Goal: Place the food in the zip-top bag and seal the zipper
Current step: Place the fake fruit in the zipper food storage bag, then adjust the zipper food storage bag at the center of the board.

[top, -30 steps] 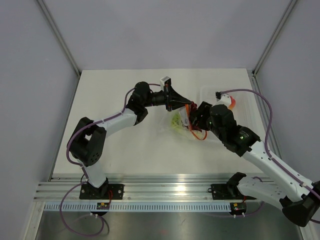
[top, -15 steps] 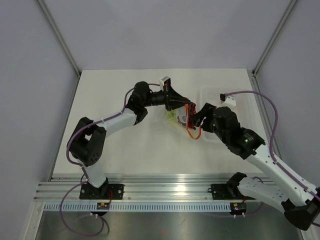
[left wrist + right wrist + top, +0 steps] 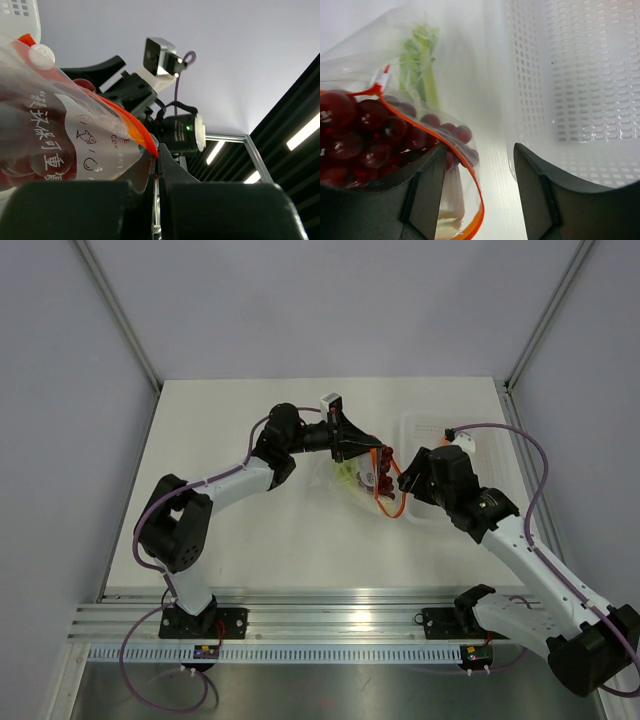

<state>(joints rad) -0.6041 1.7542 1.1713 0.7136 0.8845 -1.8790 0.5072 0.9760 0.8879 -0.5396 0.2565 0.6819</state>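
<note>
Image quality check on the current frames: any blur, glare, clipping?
Top external: sharp, evenly lit. Left wrist: zip-top bag close to the lens and soft, left fingers underexposed black, ceiling light strips glaring. Right wrist: perforated tray nearly blown out white, grapes reasonably sharp, right fingers blurred.

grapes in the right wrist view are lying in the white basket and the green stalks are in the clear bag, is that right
Not quite. The grapes are inside the clear bag, next to the green stalks, not in the white basket, which stands beside the bag. The right wrist view shows them behind the bag's plastic. The stalks are in the bag, as you said.
</note>
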